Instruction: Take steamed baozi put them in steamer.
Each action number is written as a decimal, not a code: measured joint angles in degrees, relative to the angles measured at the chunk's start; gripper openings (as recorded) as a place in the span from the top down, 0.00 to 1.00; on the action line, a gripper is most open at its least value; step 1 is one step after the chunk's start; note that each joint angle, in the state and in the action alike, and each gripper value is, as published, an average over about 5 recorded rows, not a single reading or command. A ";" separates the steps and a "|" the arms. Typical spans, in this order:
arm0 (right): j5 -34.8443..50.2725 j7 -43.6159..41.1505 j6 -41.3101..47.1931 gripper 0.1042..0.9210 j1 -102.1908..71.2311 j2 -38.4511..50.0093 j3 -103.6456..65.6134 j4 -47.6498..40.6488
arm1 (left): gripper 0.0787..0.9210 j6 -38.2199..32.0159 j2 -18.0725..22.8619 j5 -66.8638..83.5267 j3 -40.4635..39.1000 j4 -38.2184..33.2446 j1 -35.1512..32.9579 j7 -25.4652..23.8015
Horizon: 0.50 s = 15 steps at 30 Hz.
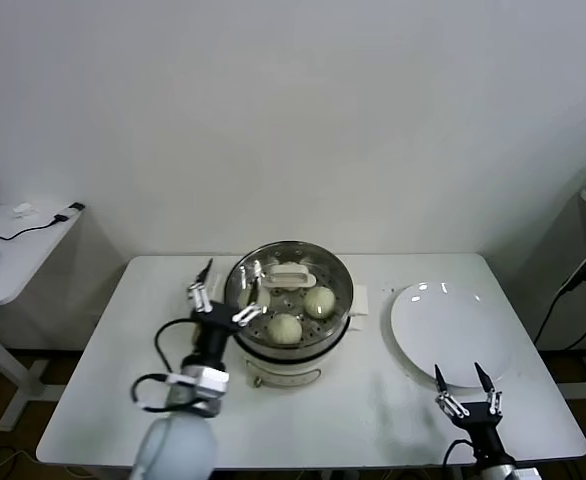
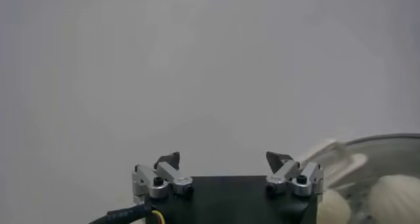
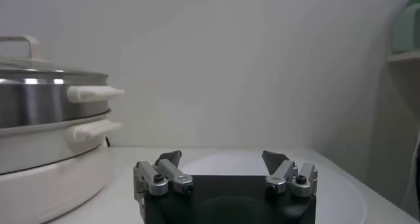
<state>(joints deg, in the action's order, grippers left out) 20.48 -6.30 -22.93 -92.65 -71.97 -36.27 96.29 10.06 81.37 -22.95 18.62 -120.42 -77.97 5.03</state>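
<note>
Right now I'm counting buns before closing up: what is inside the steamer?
Three buns lie in the steamer on its perforated floor, with a white handled piece behind them. The left gripper stands open over the near-left rim and covers that part, so more buns there cannot be ruled out.

Left gripper (image 2: 223, 158): jaws apart, nothing between.
Baozi (image 2: 396, 196): beside one fingertip, in steamer (image 2: 387, 143).
</note>
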 measured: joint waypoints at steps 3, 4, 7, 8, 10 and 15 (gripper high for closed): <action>0.21 0.20 -1.00 0.12 0.03 0.19 0.07 -0.35 | 0.12 -3.28 -1.79 10.85 5.48 1.14 -2.48 -0.09; 0.24 0.23 -1.32 0.12 0.07 0.22 0.10 -0.48 | 0.12 -4.33 -2.41 14.06 7.00 1.78 -3.21 -0.17; 0.34 0.24 -2.20 0.12 0.24 0.25 0.25 -0.85 | 0.12 -7.52 -4.07 21.87 10.57 4.32 -4.89 -0.53; 0.38 0.25 -2.44 0.12 0.29 0.24 0.30 -0.98 | 0.12 -8.59 -4.48 23.82 11.45 5.30 -5.29 -0.65; 0.40 0.26 -2.76 0.12 0.40 0.16 0.40 -1.24 | 0.12 -10.82 -5.08 27.06 12.91 7.46 -6.07 -0.92; 0.20 0.25 -3.00 0.12 0.49 0.01 0.47 -1.75 | 0.12 -16.08 -5.82 31.98 15.07 12.66 -7.91 -1.62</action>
<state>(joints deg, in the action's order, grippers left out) 20.68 -6.05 -25.93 -92.16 -71.97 -35.80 94.54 -6.03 75.55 9.03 33.69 -107.75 -85.88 3.41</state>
